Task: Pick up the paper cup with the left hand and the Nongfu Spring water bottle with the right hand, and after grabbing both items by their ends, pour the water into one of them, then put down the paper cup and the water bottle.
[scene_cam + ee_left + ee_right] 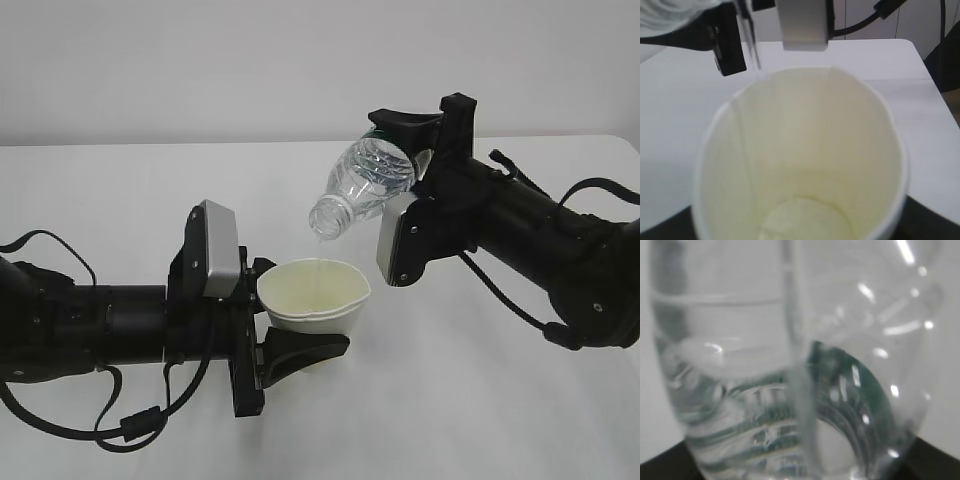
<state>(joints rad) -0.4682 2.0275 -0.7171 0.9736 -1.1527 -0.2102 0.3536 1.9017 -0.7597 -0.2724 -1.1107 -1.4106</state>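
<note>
A thin stream of water falls from the Nongfu Spring water bottle into the paper cup as the two arms meet over the white surface.

The right hand grips the bottle by its base end, one jaw above and one below, and holds it tilted with its long axis running from upper right down to lower left. The open neck is the lowest point, just above and slightly right of the middle of the cup's mouth, and clear of the rim. The right wrist view is filled by the clear ribbed wall and the green label, with some water left inside.

The left hand clasps the cup low on its body from the left, jaws closed on its sides, mouth up and held off the surface. The rim looks pressed slightly out of round. In the left wrist view a shallow pool sits at the bottom of the cream interior, and the stream enters near the far rim.

The pour appears to be under way. Setting both things down calls first for tipping the bottle's neck back up, up and to the right and away from the cup; the cup must stay level meanwhile, or it may spill.
</note>
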